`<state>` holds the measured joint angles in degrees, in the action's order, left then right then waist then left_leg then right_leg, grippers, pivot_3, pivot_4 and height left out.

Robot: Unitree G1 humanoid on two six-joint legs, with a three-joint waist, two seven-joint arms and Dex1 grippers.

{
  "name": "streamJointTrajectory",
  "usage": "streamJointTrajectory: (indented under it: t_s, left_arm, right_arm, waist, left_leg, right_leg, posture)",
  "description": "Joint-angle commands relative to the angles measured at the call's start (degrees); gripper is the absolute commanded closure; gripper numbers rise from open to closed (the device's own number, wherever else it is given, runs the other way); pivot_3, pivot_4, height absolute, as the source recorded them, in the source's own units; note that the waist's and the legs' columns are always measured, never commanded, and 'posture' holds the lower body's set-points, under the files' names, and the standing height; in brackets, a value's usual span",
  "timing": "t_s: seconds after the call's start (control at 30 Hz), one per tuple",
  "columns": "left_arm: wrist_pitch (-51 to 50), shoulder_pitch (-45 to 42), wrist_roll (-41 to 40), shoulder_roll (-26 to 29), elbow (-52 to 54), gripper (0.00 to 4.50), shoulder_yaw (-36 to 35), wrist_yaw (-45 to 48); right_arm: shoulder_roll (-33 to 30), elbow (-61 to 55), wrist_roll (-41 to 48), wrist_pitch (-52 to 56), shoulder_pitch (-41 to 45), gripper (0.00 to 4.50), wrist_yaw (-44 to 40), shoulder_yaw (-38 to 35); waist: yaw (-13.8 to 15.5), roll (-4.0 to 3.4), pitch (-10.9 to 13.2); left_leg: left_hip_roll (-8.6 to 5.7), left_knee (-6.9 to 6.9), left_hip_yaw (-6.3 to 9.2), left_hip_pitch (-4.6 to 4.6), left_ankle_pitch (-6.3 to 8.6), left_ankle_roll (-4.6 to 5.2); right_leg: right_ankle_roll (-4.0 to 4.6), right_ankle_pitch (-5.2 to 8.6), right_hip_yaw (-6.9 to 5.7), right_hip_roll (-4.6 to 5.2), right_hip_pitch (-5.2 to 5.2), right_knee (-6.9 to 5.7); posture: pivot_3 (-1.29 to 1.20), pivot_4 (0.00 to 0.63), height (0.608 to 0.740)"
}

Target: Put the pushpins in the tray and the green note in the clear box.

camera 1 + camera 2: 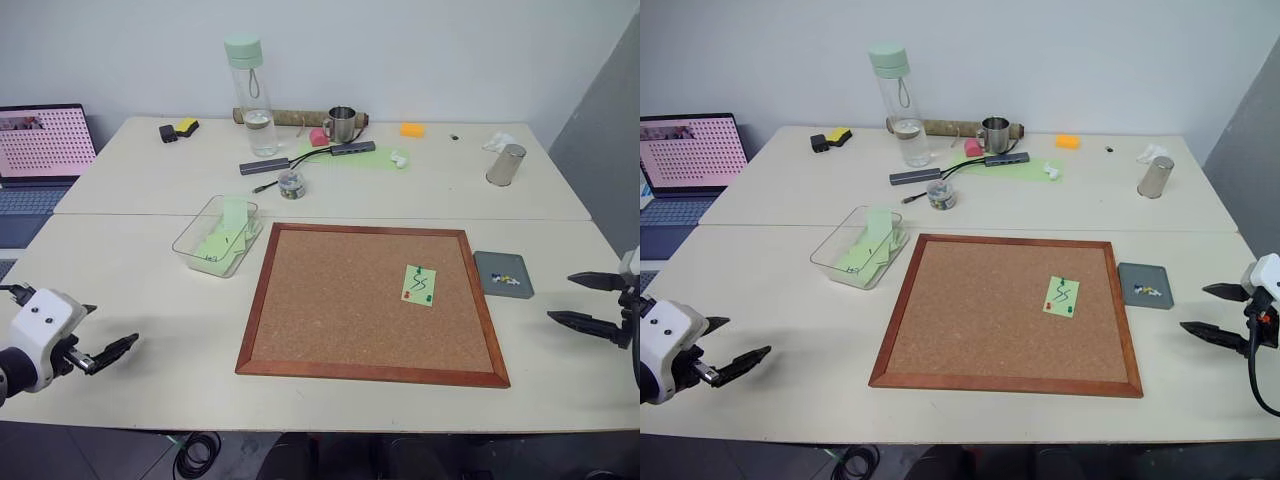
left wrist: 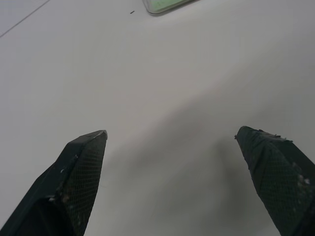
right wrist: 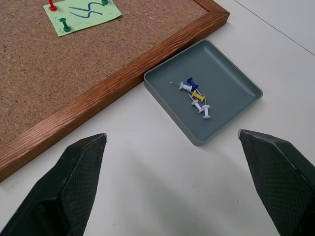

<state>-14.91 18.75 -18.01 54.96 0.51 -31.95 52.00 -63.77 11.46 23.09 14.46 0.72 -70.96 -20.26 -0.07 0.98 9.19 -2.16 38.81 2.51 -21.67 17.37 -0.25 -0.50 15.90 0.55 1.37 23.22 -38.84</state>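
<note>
- A blue squiggle like "SS" is written on the green note (image 1: 420, 285); no other writing can be read.
- The green note is pinned to the corkboard (image 1: 340, 300), in its right part, by two green pushpins (image 3: 64, 23) and a red pushpin (image 3: 51, 6).
- The tray (image 3: 231, 81) is set on the worktop (image 1: 150, 290) just beside the corkboard's right frame; blue, yellow and white pins (image 3: 197, 98) are seen lying in it.
- The clear box (image 1: 195, 243), with pale green notes inside, is placed just left of the corkboard's upper left corner.
- The right end effector (image 1: 585, 300) is held above the worktop with fingers spread wide and empty, near the tray and to its right.
- The left end effector (image 1: 725, 355) is also spread wide and empty, well apart from the clear box, near the worktop's front left edge.
</note>
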Motion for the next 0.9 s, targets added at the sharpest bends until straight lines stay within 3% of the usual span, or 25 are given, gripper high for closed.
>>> streamJointTrajectory:
  t_s: [0.03,0.9]
  left_arm:
    - [-0.6,0.4,-1.2,0.5,1.8,0.02,-2.3,1.9]
    - [-0.9,-4.7,1.4,-1.6,-0.3,0.02,-0.3,-2.3]
  right_arm:
    - [-0.8,-0.9,-0.2,-0.4,0.1,0.00,-0.5,-1.7]
    - [0.3,-2.8,0.6,0.1,0.1,0.00,0.3,-3.2]
  waist:
    - [0.0,0.00,0.0]
    - [0.0,0.00,0.0]
  left_leg:
    - [0.00,0.00,0.00,0.00,0.00,0.00]
    - [0.00,0.00,0.00,0.00,0.00,0.00]
  right_leg:
    - [0.00,0.00,0.00,0.00,0.00,0.00]
    - [0.00,0.00,-0.01,0.00,0.00,0.00]
  posture:
    - [0.00,0.150,0.740]
    - [0.00,0.150,0.740]
